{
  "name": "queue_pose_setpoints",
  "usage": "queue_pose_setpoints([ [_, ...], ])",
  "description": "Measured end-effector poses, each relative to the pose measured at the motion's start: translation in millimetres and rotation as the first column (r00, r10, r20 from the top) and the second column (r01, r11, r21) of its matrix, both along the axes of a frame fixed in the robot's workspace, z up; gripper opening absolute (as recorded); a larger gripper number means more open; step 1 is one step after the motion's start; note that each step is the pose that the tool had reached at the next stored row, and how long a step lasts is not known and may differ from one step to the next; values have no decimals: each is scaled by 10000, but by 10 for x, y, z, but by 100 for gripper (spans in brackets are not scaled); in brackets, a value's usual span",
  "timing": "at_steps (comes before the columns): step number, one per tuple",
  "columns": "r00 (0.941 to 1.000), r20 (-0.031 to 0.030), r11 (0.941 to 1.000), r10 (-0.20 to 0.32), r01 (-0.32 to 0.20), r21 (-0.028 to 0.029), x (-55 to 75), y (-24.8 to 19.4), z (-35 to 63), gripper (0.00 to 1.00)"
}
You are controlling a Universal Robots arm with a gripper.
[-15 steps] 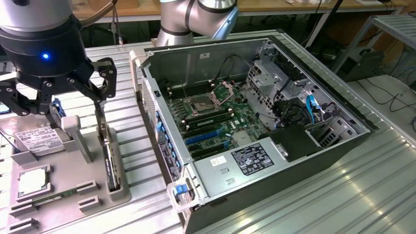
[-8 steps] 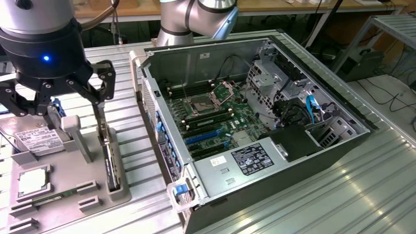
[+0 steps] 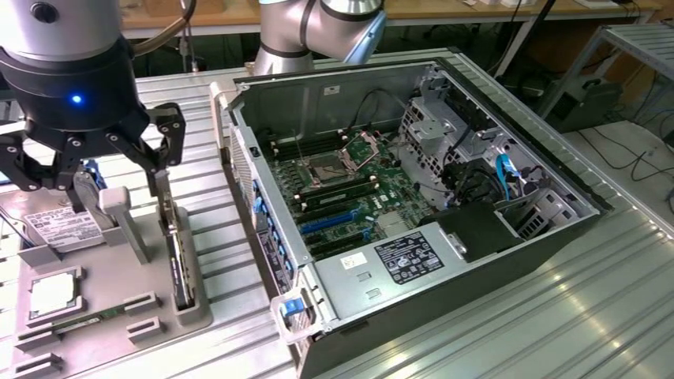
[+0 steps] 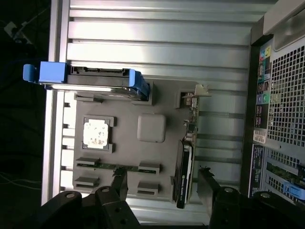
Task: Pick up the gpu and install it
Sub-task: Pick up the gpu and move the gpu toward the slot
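Wrist view puts the gpu (image 4: 183, 175) standing on its long edge in a slot of the grey parts holder (image 4: 159, 98). I see only its thin black side and the silver bracket (image 4: 193, 102) at one end, because the fan face is turned away from me. The gripper (image 4: 162, 180) hangs over it with its fingers (image 4: 119, 183) spread wide, gripping nothing. The card lies between them, closer to one finger than the other, and I cannot tell whether that finger touches it. The finger bases are cut off at the frame edge.

In the exterior view the gpu (image 3: 181, 264) stands in the holder, to the exterior view's left of the open computer case (image 3: 421, 197). The gripper (image 3: 116, 185) is above it, and its body blocks the holder's far end.

A hard drive (image 4: 90, 78) with blue rails also stands on edge in the holder. A processor chip (image 4: 95, 133) lies flat near it, and a memory stick (image 4: 116, 167) is partly covered by a fingertip.
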State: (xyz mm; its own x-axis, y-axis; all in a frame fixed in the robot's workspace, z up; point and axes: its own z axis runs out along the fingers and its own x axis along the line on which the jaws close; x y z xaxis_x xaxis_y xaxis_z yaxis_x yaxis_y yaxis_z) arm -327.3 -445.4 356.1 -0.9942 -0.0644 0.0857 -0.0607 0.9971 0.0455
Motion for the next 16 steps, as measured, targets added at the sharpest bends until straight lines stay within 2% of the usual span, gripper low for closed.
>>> queue_pose_setpoints([
  [5,9998,-219,10000,28,-29,-15,-1,2,-43,70],
  [6,9996,-243,9999,108,-109,-15,0,5,-53,70],
  [9,9994,-252,9997,223,-224,-14,2,56,-78,70],
  [16,9989,-262,9992,397,-397,-14,12,114,-109,70],
])
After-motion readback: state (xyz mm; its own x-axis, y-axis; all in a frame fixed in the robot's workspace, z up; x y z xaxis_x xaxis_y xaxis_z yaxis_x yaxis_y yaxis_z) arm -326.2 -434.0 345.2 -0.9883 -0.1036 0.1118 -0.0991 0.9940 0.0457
